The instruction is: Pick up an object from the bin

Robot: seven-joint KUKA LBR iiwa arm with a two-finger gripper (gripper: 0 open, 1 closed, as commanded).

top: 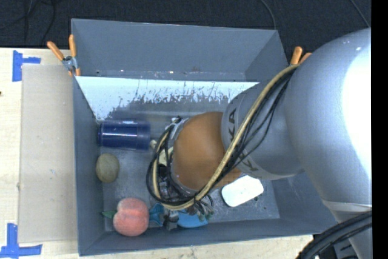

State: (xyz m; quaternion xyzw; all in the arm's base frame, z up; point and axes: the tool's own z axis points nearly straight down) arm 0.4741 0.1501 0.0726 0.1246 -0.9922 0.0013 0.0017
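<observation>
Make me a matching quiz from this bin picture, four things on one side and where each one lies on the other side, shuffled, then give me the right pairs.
Things:
1. dark blue can
2. olive-brown ball
3. peach
4. white block

Places:
A. lower left corner of the bin
B. just right of the arm's orange cover
C. by the left wall, highest in the view
D. by the left wall, between the other two there

Pairs: 1-C, 2-D, 3-A, 4-B

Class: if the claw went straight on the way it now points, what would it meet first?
Probably the small blue object just under the claw, beside the pink-orange round peach; depth is unclear.
</observation>
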